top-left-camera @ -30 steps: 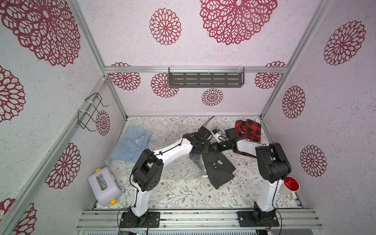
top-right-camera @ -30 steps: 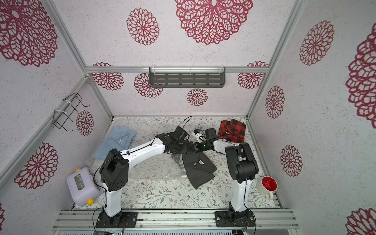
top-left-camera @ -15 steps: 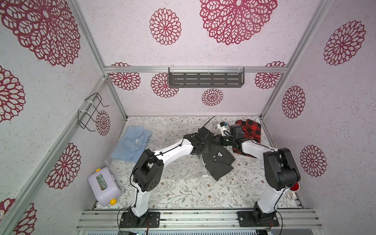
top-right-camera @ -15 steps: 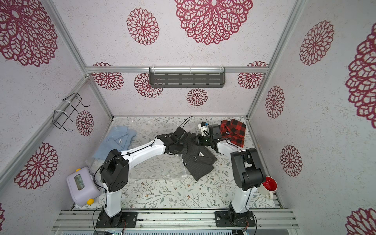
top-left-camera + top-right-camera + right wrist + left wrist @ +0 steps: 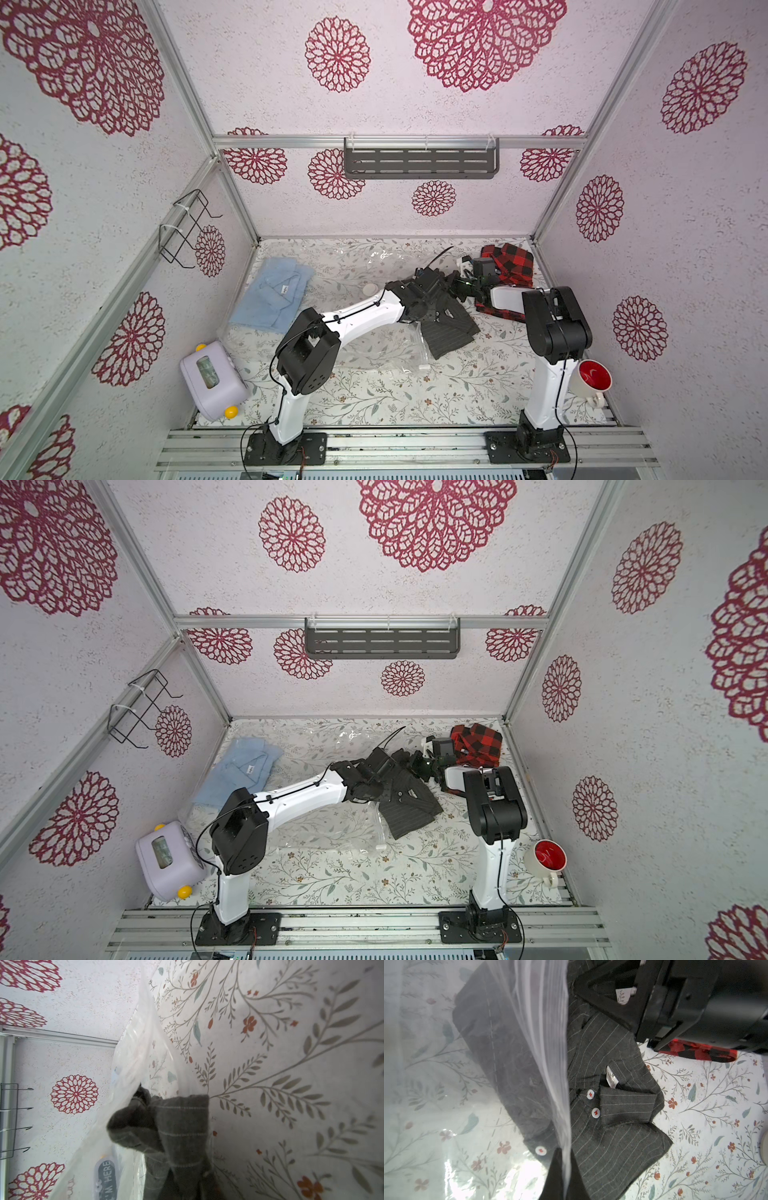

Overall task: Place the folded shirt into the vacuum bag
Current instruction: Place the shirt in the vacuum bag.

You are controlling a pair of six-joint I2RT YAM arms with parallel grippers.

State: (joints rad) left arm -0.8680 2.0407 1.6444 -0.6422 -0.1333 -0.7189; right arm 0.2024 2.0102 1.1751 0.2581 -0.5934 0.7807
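Note:
The folded shirt (image 5: 446, 332) (image 5: 409, 808) is dark grey with pinstripes and lies right of the table's middle. In the left wrist view, half of the shirt (image 5: 612, 1126) lies under the film of the vacuum bag (image 5: 446, 1084), and the collar end lies outside. The clear bag (image 5: 374, 345) spreads across the table, its white valve (image 5: 369, 288) behind my left arm. My left gripper (image 5: 562, 1169) is shut on the bag's lifted edge. My right gripper (image 5: 187, 1190) (image 5: 461, 286) has shirt cloth (image 5: 182, 1122) between slightly parted fingers; the cloth hides whether it is held.
A light blue shirt (image 5: 274, 297) lies at the back left and a red-black plaid shirt (image 5: 509, 266) at the back right. A lilac box (image 5: 212, 380) stands front left, a white mug (image 5: 592, 380) front right. A wire rack (image 5: 185, 228) hangs on the left wall.
The right gripper has carried the shirt's end toward the back, further under the bag's film, and its fingers have parted a little. The left gripper stays shut on the bag's edge.

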